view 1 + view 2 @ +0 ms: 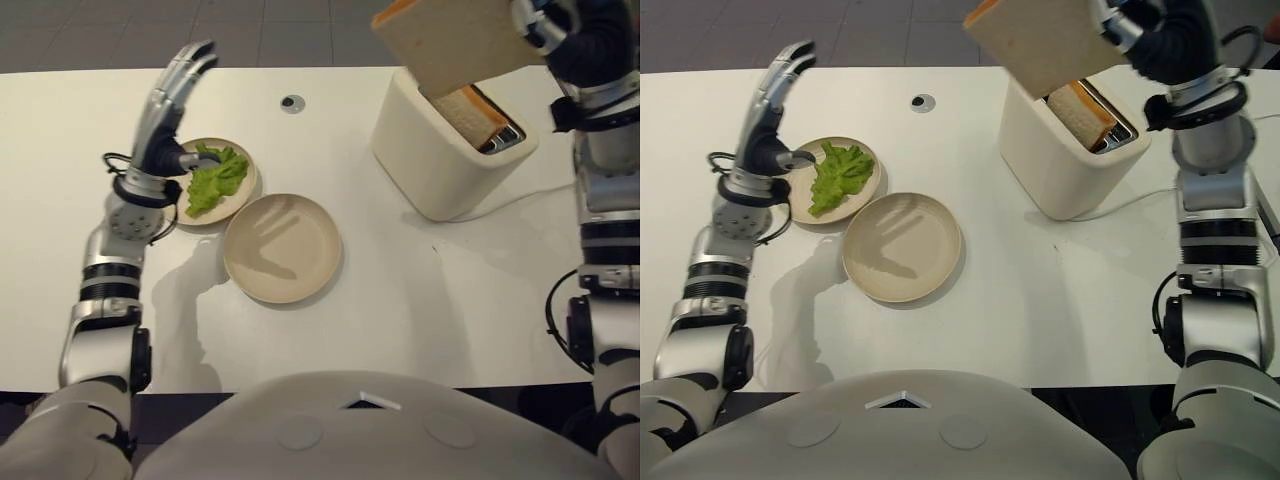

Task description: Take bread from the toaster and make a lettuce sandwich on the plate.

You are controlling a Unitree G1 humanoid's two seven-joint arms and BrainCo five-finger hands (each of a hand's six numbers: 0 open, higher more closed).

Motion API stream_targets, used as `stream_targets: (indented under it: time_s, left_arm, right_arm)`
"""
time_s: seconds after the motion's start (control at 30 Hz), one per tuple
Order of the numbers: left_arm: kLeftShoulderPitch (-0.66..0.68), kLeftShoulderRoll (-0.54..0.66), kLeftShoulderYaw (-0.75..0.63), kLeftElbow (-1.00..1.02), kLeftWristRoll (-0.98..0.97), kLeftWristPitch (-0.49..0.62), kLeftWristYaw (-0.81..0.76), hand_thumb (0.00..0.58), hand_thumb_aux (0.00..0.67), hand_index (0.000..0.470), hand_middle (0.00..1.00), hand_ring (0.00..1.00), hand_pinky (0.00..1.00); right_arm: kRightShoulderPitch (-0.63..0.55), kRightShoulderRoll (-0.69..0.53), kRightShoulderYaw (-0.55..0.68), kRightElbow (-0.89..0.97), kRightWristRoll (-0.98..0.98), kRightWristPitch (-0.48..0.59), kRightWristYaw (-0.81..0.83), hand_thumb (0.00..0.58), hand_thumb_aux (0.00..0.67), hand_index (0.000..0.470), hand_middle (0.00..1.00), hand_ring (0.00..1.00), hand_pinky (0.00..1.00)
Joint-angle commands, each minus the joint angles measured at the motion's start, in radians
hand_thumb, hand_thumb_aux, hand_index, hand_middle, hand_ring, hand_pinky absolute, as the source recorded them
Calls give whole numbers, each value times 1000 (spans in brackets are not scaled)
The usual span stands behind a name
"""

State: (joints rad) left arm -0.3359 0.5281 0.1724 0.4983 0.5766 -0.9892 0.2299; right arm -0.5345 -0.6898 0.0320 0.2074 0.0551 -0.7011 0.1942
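While plate (pixel 902 247) & toaster (pixel 1055 165) sit well apart on worktop (pixel 1060 300), bread slice (pixel 1040 40) hangs above toaster. R hand (pixel 1128 22) fingers grip its right edge; L hand (pixel 170 95) fingers spread, released.

White table (pixel 450 330) across the near field, soft shadows on top. Small round dark fitting (pixel 292 103) set near far edge. Grey tiled floor (pixel 200 30) beyond

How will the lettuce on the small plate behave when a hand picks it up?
The lettuce looks thin and ruffled, so probably floppy and light. It lies loose on its plate, so a push may slide it. Crinkled edges could tear if pinched hard.
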Motion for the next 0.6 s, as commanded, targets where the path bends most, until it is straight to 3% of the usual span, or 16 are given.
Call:
stream_targets:
  time_s: [0.03, 0.2, 0.33, 0.43, 0.47, 0.5, 0.53, 0.57, 0.6]
  left_arm:
    - [40, 88, 3, -5, 150, 133, 104, 0, 0, 0, 0, 0, 0]
    - [26, 170, -180, 154, 388, 430, 127, 0, 0, 0, 0, 0, 0]
    - [-27, 167, -299, 280, 411, 512, 114, 0, 0, 0, 0, 0, 0]
    - [-51, 161, -371, 330, 405, 517, 122, 0, 0, 0, 0, 0, 0]
    - [-60, 160, -394, 344, 402, 512, 128, 209, 134, 94, 0, 0, 0]
    - [-70, 160, -415, 355, 405, 514, 143, 434, 334, 234, 0, 0, 0]
    - [-80, 161, -433, 361, 407, 514, 162, 578, 628, 441, 0, 0, 0]
    - [-88, 165, -443, 353, 409, 510, 197, 580, 670, 470, 0, 0, 0]
    - [-94, 171, -450, 340, 407, 503, 232, 580, 670, 470, 0, 0, 0]
  right_arm:
    - [43, 71, 85, -64, 97, 59, 152, 580, 670, 470, 1000, 1000, 1000]
    - [103, 211, 295, -27, 131, 194, 407, 580, 670, 470, 1000, 1000, 1000]
    - [94, 281, 408, 83, 77, 311, 562, 580, 670, 470, 1000, 1000, 1000]
    - [39, 340, 438, 206, -24, 322, 560, 580, 670, 470, 1000, 1000, 1000]
    - [27, 361, 443, 236, -52, 314, 555, 580, 670, 470, 1000, 1000, 1000]
    - [15, 383, 445, 264, -72, 305, 550, 580, 670, 470, 1000, 1000, 1000]
    - [6, 402, 445, 289, -86, 297, 548, 580, 670, 470, 1000, 1000, 1000]
    - [-4, 418, 443, 312, -101, 289, 542, 580, 670, 470, 1000, 1000, 1000]
    - [-11, 428, 439, 330, -116, 281, 533, 580, 670, 470, 1000, 1000, 1000]
